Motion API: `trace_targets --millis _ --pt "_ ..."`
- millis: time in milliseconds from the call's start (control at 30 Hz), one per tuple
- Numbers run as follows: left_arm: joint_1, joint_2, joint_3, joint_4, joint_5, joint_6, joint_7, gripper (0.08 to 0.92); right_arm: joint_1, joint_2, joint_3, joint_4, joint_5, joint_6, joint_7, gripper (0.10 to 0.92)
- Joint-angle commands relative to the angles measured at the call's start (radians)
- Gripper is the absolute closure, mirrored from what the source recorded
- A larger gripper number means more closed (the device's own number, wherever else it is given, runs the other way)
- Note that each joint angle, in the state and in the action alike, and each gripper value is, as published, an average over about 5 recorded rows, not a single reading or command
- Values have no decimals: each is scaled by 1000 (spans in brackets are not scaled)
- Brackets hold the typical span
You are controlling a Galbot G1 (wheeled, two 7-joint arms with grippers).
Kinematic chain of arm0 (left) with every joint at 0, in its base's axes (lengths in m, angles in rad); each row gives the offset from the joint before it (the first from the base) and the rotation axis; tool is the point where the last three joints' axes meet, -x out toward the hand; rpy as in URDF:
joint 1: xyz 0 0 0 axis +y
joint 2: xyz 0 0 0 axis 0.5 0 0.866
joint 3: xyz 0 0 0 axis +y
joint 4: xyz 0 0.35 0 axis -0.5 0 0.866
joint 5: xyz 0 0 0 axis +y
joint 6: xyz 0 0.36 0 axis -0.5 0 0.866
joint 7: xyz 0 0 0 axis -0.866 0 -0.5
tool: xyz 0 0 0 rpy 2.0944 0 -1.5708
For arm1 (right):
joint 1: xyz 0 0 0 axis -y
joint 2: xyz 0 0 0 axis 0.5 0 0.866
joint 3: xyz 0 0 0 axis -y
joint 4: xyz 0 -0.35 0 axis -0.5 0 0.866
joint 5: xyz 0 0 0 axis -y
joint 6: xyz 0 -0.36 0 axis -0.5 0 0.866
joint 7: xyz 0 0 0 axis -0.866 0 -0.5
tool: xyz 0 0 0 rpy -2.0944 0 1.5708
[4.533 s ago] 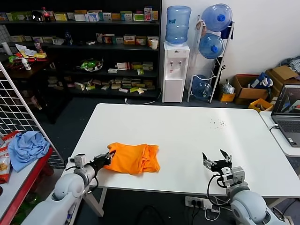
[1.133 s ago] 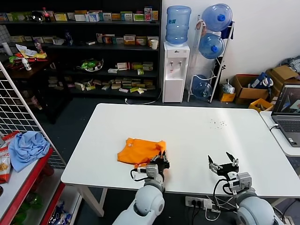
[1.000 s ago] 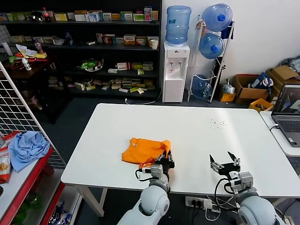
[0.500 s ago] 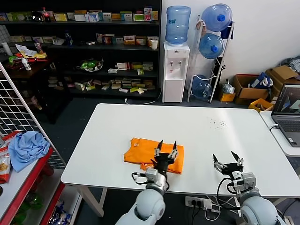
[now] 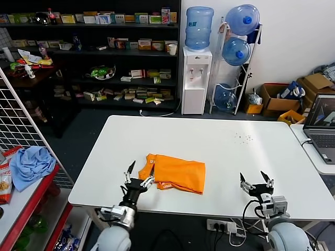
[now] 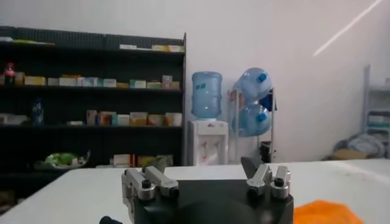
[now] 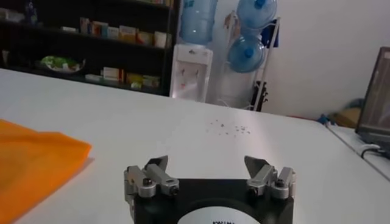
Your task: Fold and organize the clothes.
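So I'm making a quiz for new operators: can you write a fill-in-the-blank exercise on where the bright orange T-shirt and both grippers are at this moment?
1. The folded bright orange T-shirt lies on the white rectangular ____.
2. The left gripper, open at the T-shirt's left end, holds ____.
3. The right gripper hovers to the T-shirt's right with its jaws ____.
4. On the red side shelf lies a crumpled light ____ cloth.

Missing words: table; nothing; open; blue
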Motion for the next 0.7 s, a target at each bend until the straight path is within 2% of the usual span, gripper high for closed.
trace_targets --millis 33,233,467,700 --pt "89 149 -158 -37 61 -19 44 177 -7 106 96 17 -114 -18 -91 203" --pt "108 150 -175 -34 20 2 72 177 -20 115 127 56 -142 -45 -129 203" --pt "128 143 -184 -89 -18 97 100 177 -32 122 121 70 -158 -53 -145 203" --pt "135 124 -187 -91 -11 100 99 177 -27 112 104 70 -150 -49 -147 203"
